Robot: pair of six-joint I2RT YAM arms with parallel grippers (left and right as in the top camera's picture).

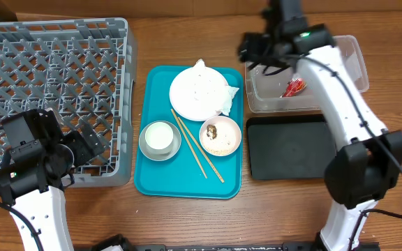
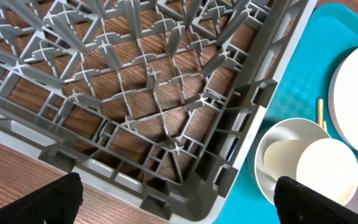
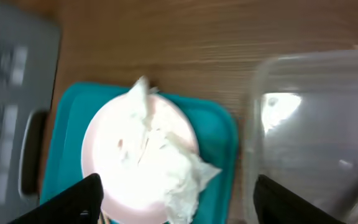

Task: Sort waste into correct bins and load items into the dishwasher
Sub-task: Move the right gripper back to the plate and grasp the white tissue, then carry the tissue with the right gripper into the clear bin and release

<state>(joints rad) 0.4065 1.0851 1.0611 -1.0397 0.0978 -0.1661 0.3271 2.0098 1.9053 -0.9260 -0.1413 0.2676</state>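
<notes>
One waste piece binned: dark red wrapper (image 1: 293, 87) lies in clear tub (image 1: 358, 64) | right gripper (image 3: 178, 198) spread, empty, by tub's edge | left gripper (image 2: 178, 199) spread over dish rack (image 1: 125, 104) corner | next likely: pinch crumpled napkin (image 1: 227, 97) off white plate (image 1: 192, 92).

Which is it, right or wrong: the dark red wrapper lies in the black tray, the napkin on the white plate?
Wrong in one respect: the overhead view shows the dark red wrapper in the clear plastic tub, not the black tray. The napkin does lie on the white plate.
</notes>
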